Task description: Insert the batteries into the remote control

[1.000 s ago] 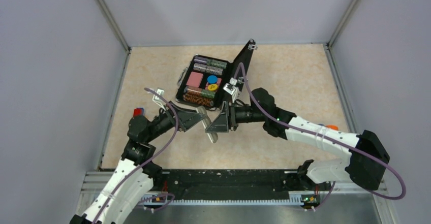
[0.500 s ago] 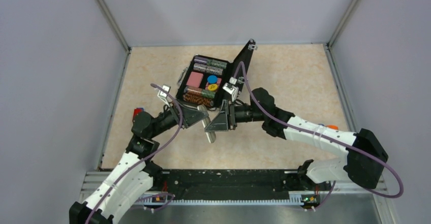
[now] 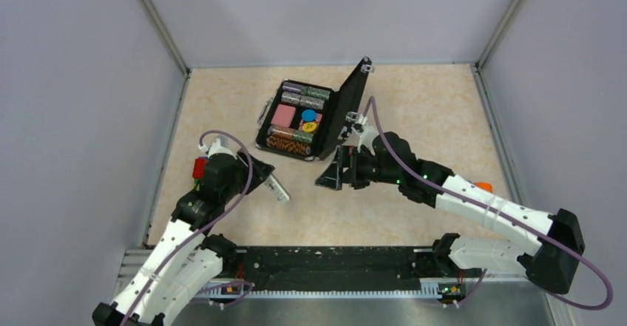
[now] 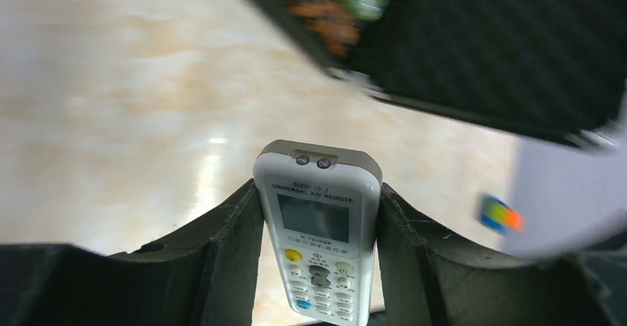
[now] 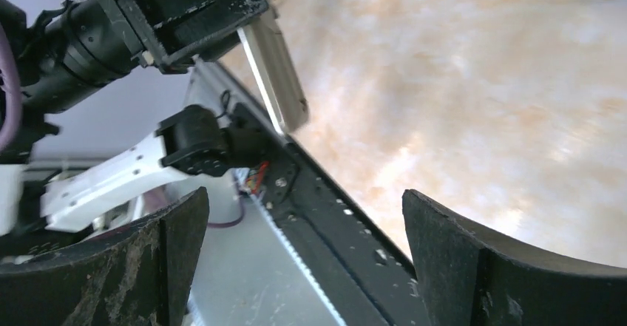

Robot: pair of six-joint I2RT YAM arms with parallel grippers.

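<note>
Withdrawn right fingers (image 5: 503, 267) spread wide | left fingers (image 4: 436, 267) clamp remote control (image 4: 319, 245)

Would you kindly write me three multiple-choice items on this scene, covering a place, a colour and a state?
1. Where is the remote control? A in the left pincer; B in the right pincer; C in neither.
2. What colour is the remote control's face? A black; B red; C white.
3. The right pincer is: A shut on the remote control; B open and empty; C shut on nothing.
Answers: A, clamped there in the left wrist view; C, its keypad side shows white; B, jaws wide apart, nothing between.
</note>
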